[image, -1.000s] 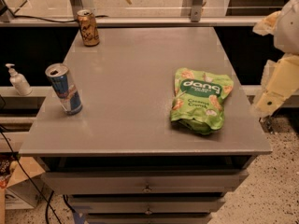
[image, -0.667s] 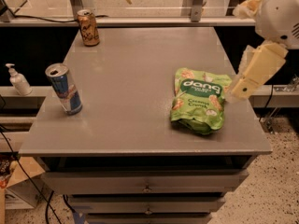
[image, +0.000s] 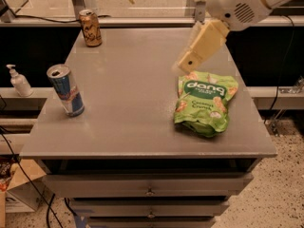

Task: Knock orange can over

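Hand [image: 189,63] hangs over the right half of the tabletop [image: 133,75], slanting down from the far right corner, its tip just past the far edge of the green snack bag [image: 205,103]. It holds nothing, and it is open. The orange can [image: 90,27] stands upright at the far left corner, well apart from the hand. A blue can [image: 66,90] stands upright near the left edge.

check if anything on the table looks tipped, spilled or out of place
Nothing stands out. The orange can stands upright at the far left corner, the blue can upright near the left edge, the bag lies flat on the right. The hand hangs over the table just beyond the bag.
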Robot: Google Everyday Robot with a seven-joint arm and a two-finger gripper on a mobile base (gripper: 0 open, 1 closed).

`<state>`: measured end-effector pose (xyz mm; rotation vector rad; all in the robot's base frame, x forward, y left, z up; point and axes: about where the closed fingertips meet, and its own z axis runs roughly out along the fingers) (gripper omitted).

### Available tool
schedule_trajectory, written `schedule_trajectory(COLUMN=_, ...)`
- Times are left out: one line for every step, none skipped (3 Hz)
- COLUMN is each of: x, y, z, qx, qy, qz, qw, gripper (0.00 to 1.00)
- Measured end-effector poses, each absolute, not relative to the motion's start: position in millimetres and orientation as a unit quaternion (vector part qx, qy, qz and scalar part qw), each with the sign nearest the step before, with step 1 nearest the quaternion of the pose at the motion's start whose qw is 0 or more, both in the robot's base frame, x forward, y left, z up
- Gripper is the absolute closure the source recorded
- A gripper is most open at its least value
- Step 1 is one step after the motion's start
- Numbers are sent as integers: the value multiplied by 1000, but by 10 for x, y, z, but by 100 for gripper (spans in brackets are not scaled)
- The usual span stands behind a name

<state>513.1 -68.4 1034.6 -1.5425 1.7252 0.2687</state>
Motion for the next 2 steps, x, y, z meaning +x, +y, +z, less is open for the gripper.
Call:
schedule_trajectory(x=5444, y=-307, z=10341, qx=-604, qy=679, qz=134, qw=397, gripper=0)
schedule_trajectory(x=5789, y=14, z=10355, qx=-588, qy=688, qz=157, qw=396, gripper=0)
